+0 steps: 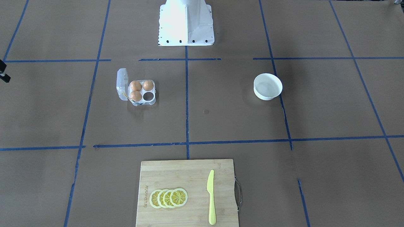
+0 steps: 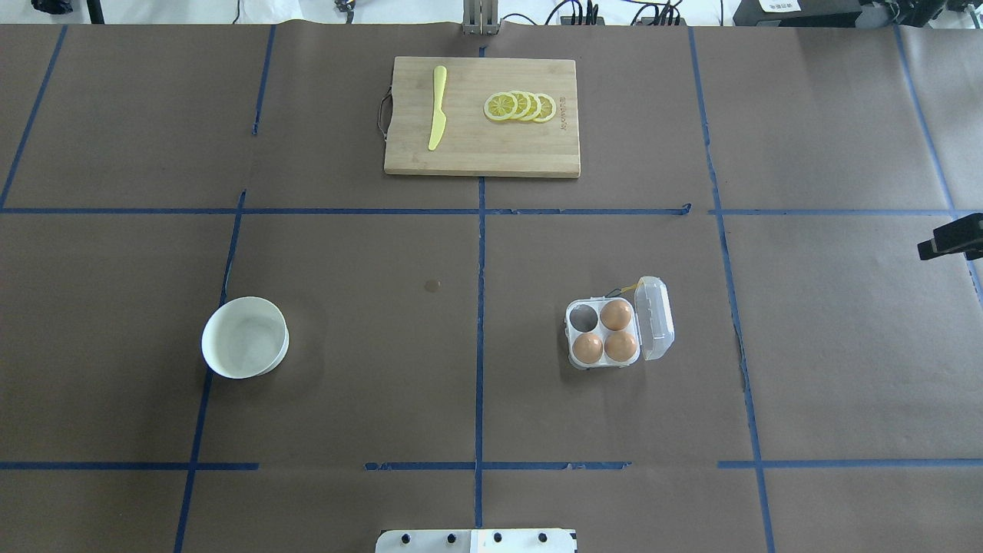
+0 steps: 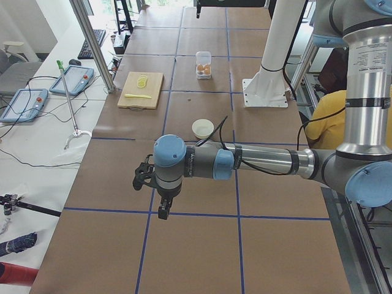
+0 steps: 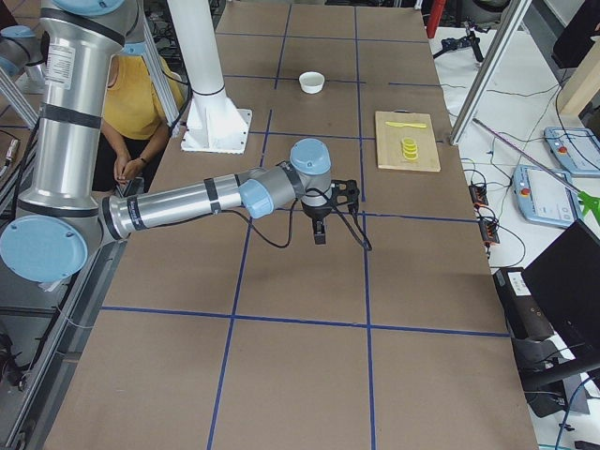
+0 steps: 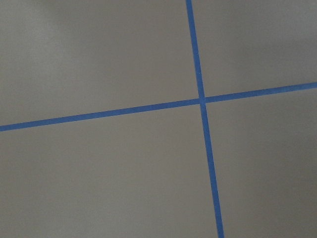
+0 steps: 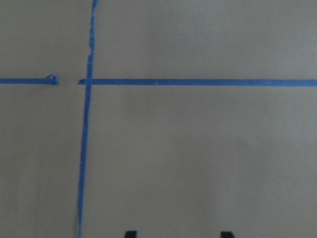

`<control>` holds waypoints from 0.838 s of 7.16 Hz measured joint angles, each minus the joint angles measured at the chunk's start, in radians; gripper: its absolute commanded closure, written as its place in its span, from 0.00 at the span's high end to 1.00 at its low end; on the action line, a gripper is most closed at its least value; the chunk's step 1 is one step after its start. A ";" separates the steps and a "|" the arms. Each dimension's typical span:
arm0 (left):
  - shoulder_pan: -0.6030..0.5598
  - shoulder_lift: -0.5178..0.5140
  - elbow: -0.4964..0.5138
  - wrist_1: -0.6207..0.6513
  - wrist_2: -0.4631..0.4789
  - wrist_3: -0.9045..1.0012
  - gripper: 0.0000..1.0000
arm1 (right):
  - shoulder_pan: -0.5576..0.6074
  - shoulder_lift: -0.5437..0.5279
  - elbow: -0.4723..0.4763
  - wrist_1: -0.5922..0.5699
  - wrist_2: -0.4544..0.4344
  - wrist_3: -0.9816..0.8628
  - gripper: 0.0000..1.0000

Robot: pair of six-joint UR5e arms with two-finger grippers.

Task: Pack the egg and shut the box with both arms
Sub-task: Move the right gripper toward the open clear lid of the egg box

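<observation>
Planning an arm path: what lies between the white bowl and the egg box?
Overhead view: between bowl and box, only bare table paper crossed by one blue tape line, plus a small round spot.

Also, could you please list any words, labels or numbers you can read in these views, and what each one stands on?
Brand mark burned into the cutting board: too blurred to read.
Printing on each arm's upright tube: too small to read.
White label at the overhead view's top right: too small to read.
No other text can be read.

Clear glossy plastic box, matt brown paper table, smooth pale wooden board
</observation>
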 measured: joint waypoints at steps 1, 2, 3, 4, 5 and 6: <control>0.001 -0.001 0.000 -0.011 0.000 0.000 1.00 | -0.085 0.005 0.003 0.091 -0.033 0.161 0.12; 0.001 -0.002 0.000 -0.018 -0.001 0.000 1.00 | -0.166 0.008 0.003 0.180 -0.081 0.310 0.00; 0.001 -0.002 0.001 -0.022 -0.001 0.000 1.00 | -0.244 0.018 0.002 0.243 -0.134 0.433 0.00; 0.002 -0.002 0.001 -0.023 -0.001 0.000 1.00 | -0.321 0.048 -0.001 0.275 -0.190 0.528 0.00; 0.002 -0.003 0.001 -0.023 -0.001 0.000 1.00 | -0.391 0.102 -0.007 0.287 -0.242 0.613 0.00; 0.002 -0.003 0.001 -0.024 -0.001 0.000 1.00 | -0.455 0.166 -0.021 0.292 -0.297 0.676 0.00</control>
